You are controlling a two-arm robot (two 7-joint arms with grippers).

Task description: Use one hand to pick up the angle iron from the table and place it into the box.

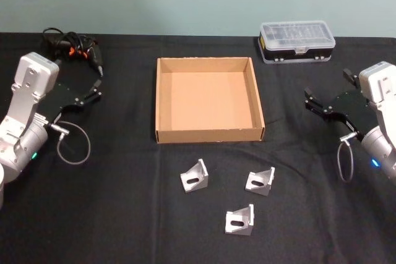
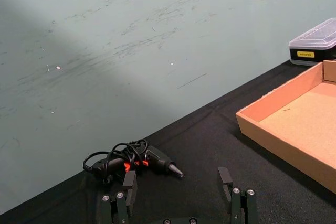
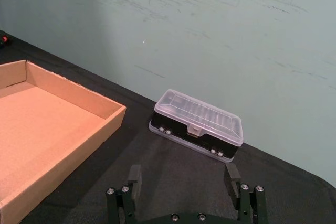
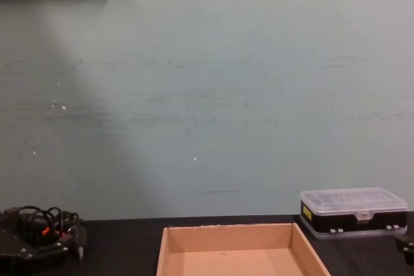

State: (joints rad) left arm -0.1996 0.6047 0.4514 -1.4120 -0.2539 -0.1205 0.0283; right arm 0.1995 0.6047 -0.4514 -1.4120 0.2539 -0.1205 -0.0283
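- Three silver slotted angle irons [image 1: 195, 176] lie on the matte black table [image 1: 124, 214], before the shallow cardboard box [image 1: 210, 134].
- The left gripper [image 1: 97, 89] and right gripper [image 1: 309, 101] are black claws, both spread, holding nothing.

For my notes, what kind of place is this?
Likely a robotics lab bench: left gripper and right gripper, both open, flank a cardboard box, with metal brackets and a parts case on the table.
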